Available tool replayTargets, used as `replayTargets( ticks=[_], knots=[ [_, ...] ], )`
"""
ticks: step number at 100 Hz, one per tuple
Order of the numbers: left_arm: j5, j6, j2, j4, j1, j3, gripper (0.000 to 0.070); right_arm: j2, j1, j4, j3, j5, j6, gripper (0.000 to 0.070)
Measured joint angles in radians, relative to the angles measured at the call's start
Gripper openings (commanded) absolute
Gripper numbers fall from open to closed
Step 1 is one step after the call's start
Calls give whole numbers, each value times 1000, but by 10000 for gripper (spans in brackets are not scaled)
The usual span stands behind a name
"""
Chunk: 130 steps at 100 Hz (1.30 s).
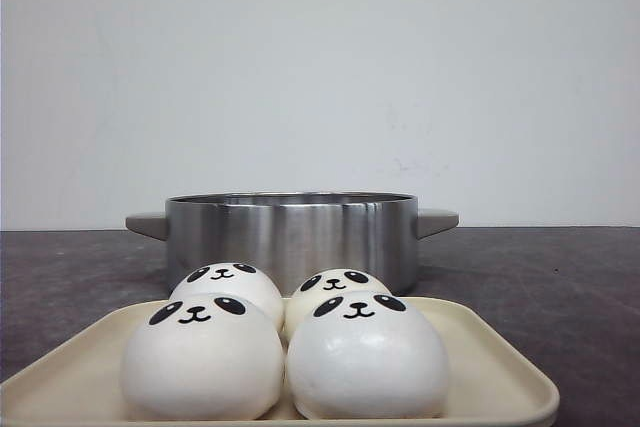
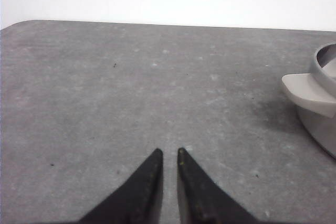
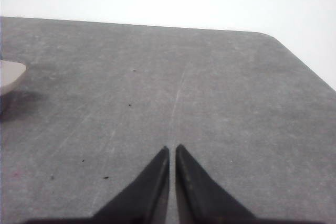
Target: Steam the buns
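Several white panda-faced buns sit on a cream tray [image 1: 500, 367] at the front: front left [image 1: 202, 359], front right [image 1: 366, 357], back left [image 1: 228, 287], back right [image 1: 330, 292]. A steel pot [image 1: 290, 237] with grey handles stands just behind the tray. Neither gripper shows in the front view. My left gripper [image 2: 169, 152] hovers over bare table, jaws nearly together and empty; the pot's handle [image 2: 310, 93] is off to its side. My right gripper [image 3: 172, 148] is over bare table, jaws nearly together and empty.
The dark grey tabletop [image 1: 560, 277] stretches on both sides of the pot. A white wall stands behind. The pot's other handle [image 3: 10, 75] pokes in at the edge of the right wrist view. The table's rounded corners show in both wrist views.
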Motion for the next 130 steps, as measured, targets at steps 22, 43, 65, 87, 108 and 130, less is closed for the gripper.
replayTargets(
  ticks=[22, 43, 65, 87, 108, 130],
  knots=[
    [0, 0, 0, 0, 0, 0, 0, 0, 0, 0, 0, 0, 0, 13],
    [0, 0, 0, 0, 0, 0, 0, 0, 0, 0, 0, 0, 0, 13],
    [0, 0, 0, 0, 0, 0, 0, 0, 0, 0, 0, 0, 0, 13],
    [0, 0, 0, 0, 0, 0, 0, 0, 0, 0, 0, 0, 0, 13],
    [0, 0, 0, 0, 0, 0, 0, 0, 0, 95, 0, -33, 42, 13],
    [0, -74, 0, 0, 0, 0, 0, 0, 0, 280, 0, -222, 269, 8]
  ],
)
